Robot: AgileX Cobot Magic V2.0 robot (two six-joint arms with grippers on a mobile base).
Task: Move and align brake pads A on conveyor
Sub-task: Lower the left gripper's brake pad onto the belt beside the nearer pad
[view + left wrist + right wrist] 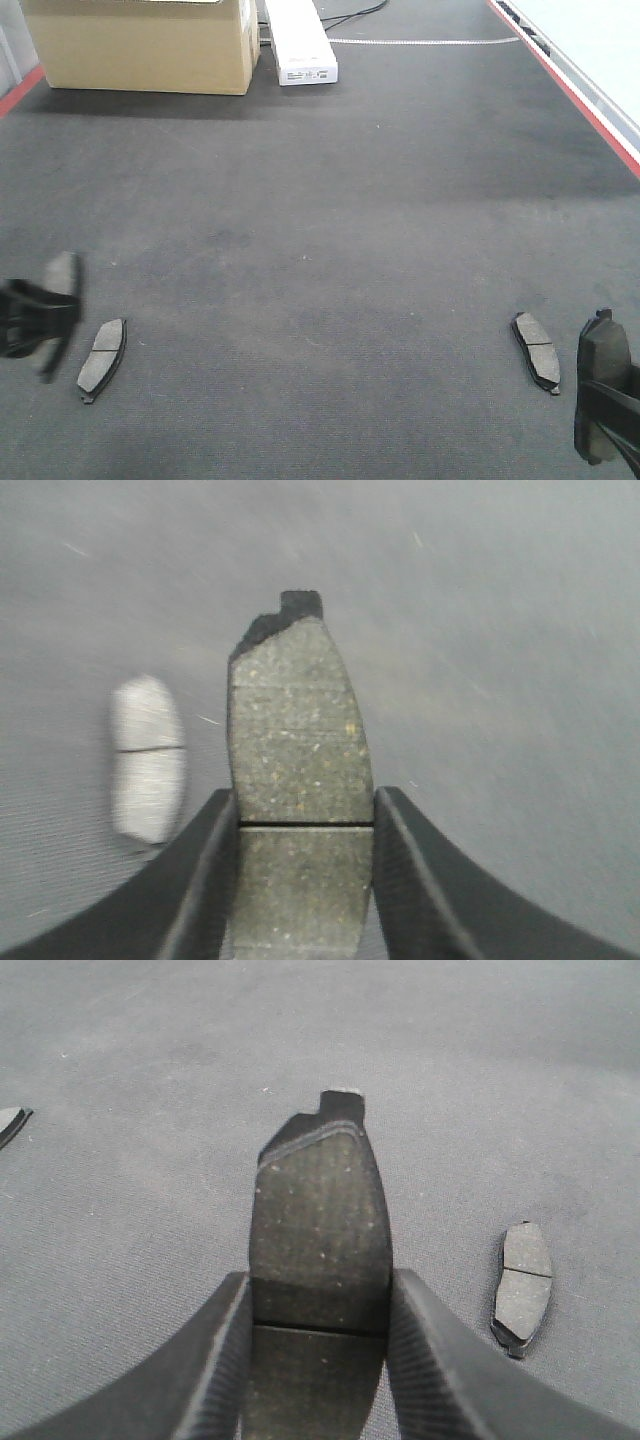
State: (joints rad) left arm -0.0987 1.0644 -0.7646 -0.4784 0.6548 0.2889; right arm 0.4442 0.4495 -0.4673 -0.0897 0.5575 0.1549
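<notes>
Four brake pads show on the dark conveyor [330, 220]. My left gripper [38, 322] hangs at the belt's left edge, shut on one pad [300, 720] that juts forward, tab end out, between the jaws of the gripper [305, 805]. A second pad [103, 358] lies flat just right of it, blurred in the left wrist view [148, 758]. At the lower right my right gripper [606, 410] is shut on another pad [320, 1210], gripped near its groove by the gripper [318, 1285]. The fourth pad [537, 350] lies on the belt left of that gripper, also seen as the pad [523, 1288].
A cardboard box [140, 45] and a long white box [300, 45] stand at the belt's far end. Red strips [590, 100] run along the belt's edges. A pale seam line [430, 41] crosses the belt at the back right.
</notes>
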